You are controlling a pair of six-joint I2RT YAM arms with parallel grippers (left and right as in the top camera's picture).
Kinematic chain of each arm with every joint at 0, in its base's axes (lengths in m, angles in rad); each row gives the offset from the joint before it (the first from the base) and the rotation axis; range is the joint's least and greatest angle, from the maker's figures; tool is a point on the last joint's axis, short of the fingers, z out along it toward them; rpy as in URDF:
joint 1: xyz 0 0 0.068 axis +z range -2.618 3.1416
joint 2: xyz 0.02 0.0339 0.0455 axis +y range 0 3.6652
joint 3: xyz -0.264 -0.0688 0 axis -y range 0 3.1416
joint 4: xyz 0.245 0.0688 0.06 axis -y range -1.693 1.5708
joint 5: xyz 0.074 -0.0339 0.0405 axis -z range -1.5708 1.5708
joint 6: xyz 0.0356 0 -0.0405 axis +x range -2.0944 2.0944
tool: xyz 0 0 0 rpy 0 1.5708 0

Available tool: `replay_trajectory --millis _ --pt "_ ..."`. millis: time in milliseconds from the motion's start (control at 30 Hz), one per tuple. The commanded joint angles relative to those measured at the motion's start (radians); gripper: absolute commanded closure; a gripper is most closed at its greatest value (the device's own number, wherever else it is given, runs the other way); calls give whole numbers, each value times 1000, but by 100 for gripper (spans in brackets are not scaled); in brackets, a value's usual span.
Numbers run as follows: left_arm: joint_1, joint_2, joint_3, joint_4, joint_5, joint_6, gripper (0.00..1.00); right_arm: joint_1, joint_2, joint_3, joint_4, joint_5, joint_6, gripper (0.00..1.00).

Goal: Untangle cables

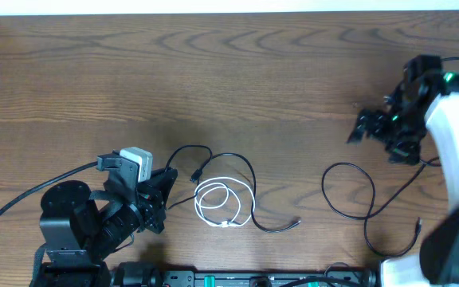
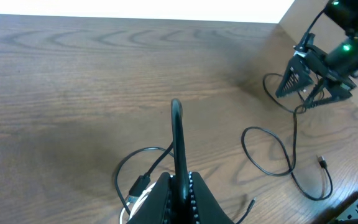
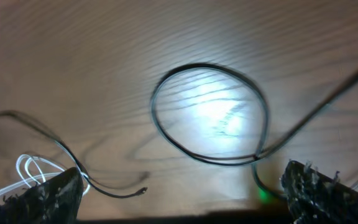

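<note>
The left gripper [image 2: 176, 112] is pinched shut beside the middle black cable [image 1: 251, 187], whose free end points right. The right gripper [image 3: 182, 177] hangs wide open near the other black cable [image 3: 204, 65], which lies in a round loop.

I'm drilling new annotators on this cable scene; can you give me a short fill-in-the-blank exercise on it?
1. The coiled cable is ___ in colour.
2. The held cable in the shut left pincer is ___.
3. The right pincer is ___, gripping nothing.
Missing words: white; black; open.
</note>
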Motion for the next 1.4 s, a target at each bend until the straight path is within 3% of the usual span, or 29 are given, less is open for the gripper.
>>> replay_trajectory --millis 0,333,667,867,1000,1267,1367 --pt "4 -2 7 2 7 7 92 75 -132 -122 48 20 -15 1" --pt "4 -2 7 2 6 11 92 231 -293 -375 172 29 -20 4" --pt "4 -2 7 2 6 10 92 298 -337 -529 156 362 544 2" --pt "4 -2 7 2 6 11 93 298 -383 -623 165 369 729 1" --pt "4 -2 7 2 6 11 92 298 -398 -699 174 369 896 7" --pt "4 -2 7 -5 7 29 92 298 -398 -789 287 300 932 11" --pt "4 -2 7 -5 7 29 92 298 -398 -790 322 278 932 20"
